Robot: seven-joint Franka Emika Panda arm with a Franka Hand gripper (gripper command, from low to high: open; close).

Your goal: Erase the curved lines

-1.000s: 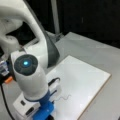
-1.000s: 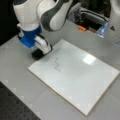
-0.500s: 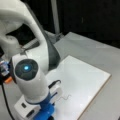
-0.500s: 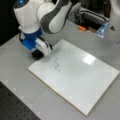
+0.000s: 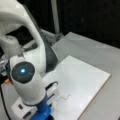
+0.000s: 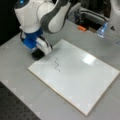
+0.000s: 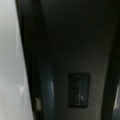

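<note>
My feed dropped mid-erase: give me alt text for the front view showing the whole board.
The gripper hovers above the white board's upper-left edge, just short of the curve lines, which look intact. Grey table surrounds the board.

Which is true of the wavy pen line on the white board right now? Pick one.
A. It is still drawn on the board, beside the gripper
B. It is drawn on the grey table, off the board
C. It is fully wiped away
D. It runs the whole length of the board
A: in both front views the short wavy line shows dark on the white board, apart from the gripper at the board's edge.
</note>
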